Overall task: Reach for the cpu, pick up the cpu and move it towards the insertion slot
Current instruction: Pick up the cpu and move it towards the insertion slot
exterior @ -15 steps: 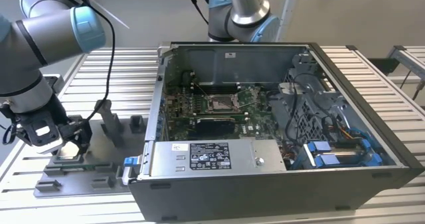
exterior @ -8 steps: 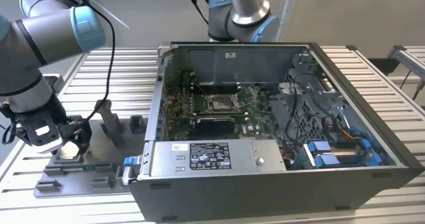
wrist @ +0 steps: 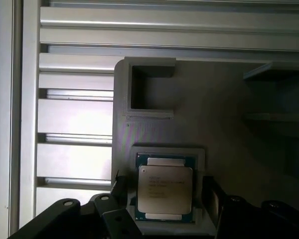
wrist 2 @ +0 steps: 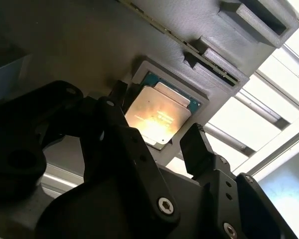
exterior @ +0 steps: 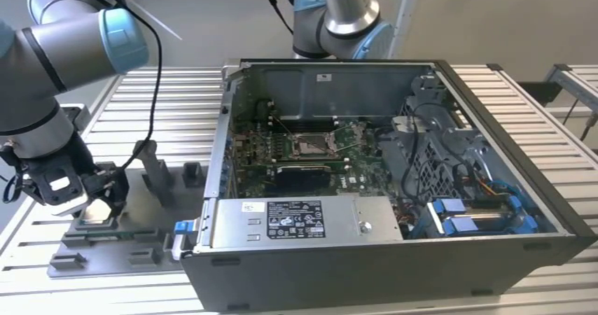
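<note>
over the grey fixture (exterior: 140, 220) at the exterior view's left, the claw (exterior: 89, 197) hangs low with its jaws apart, one dark finger (wrist: 118, 188) on either side of the cpu (wrist: 165, 191). it has hold of nothing: in both wrist views a strip of fixture shows between each finger and the chip's edge, so the jaws look spread a little wider than the chip, straddling it rather than pinching it

the cpu lies flat, silvery face up, seated in a shallow square recess (wrist: 199, 154) of the fixture, with a thin green edge showing along one side. a second, empty recess (wrist: 149, 92) sits near it in the same grey block

the fixture rests on a table (exterior: 168, 112) of ribbed metal slats. just beside it, toward the exterior view's right, stands an open computer case (exterior: 523, 189), and the insertion slot (exterior: 309, 144) sits on the green board inside, well apart from the claw

as i judge it, the reach is as good as done, since the claw is lined up around the chip. the grasp is not yet made, and the lift and the carry to the slot are all left
</note>
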